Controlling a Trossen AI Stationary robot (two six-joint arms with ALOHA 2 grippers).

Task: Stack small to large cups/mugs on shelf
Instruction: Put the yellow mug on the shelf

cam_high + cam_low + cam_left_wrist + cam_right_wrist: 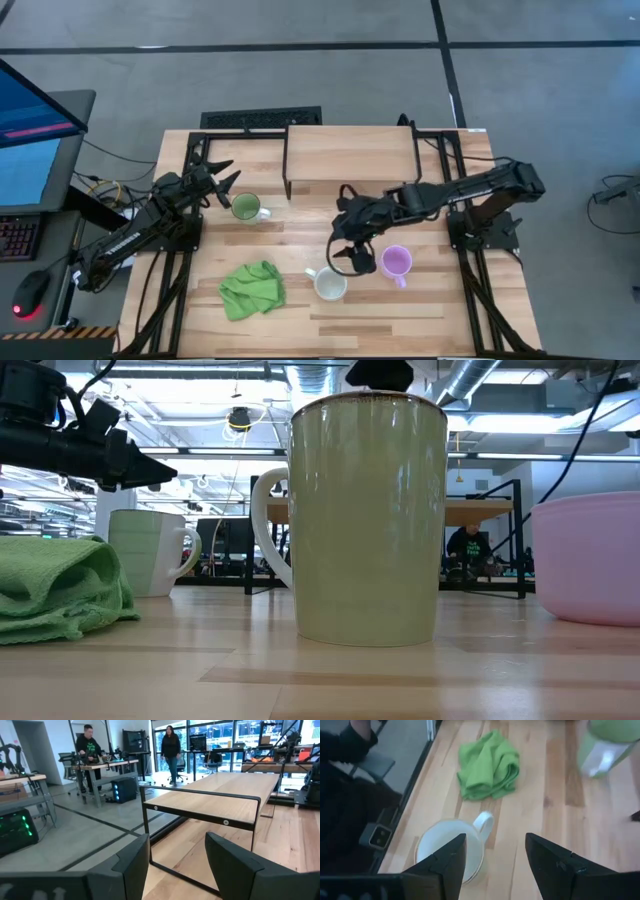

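While the right claw (348,254) hangs with its fingers spread and nothing between them, it sits just above and beside the cream mug (330,285), which stands upright on the desk (400,310) near its front edge with its handle turned toward the green cloth (252,289). In the right wrist view that cream mug (451,849) lies partly behind the left dark finger, its open mouth showing and its white handle pointing toward the crumpled cloth (489,766) beyond it. The purple mug (396,263) stands just to the right of the claw, close to the cream mug but apart from it, handle toward the desk's front. The green mug (246,208) stands farther back on the left side of the desk, its white handle pointing right, and the left claw (222,180) hovers just beside it, also spread wide and empty. Seen from the left wrist, that claw's fingers (131,865) point toward the shelf (220,795), whose light wooden top on thin black legs carries no mug. The shelf (352,155) stands at the back middle of the desk, well apart from all three mugs. From the low view the cream mug (365,520) fills the middle, with the green mug (148,550) behind the cloth (60,585) and the purple mug (590,560) at the right edge. Two people show in the room beyond.
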